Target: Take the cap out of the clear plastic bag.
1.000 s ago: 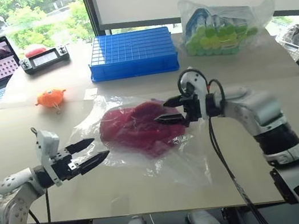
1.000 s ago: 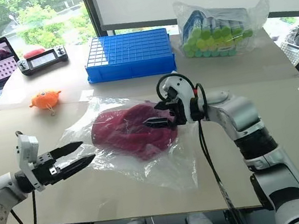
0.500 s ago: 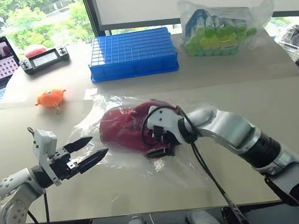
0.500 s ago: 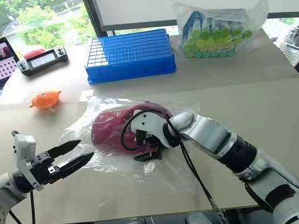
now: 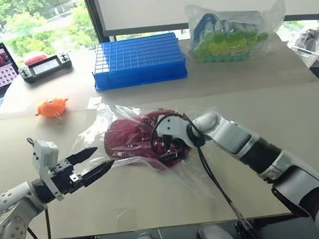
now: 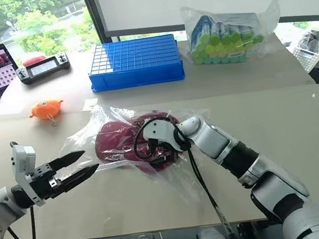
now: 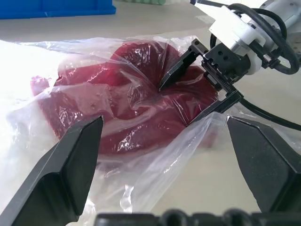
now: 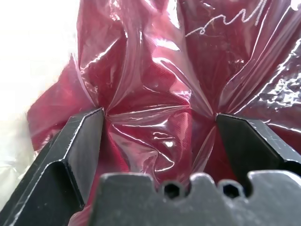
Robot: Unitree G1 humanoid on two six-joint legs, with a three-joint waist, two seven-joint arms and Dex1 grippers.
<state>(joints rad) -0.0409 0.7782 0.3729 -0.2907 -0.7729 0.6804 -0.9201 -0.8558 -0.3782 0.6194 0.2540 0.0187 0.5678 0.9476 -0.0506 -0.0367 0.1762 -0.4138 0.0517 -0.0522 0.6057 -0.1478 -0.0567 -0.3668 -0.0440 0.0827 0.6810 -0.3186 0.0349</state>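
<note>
The cap (image 5: 136,143) sits inside the bag (image 5: 199,168) — nothing out yet. My right gripper (image 7: 197,89) presses the plastic, jaws spread; left gripper (image 5: 90,164) waits open — pinch and pull remain.

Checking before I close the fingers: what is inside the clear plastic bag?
The dark red cap lies inside the clear plastic bag, crumpled under wrinkled film. Its brim and underside are covered.
</note>
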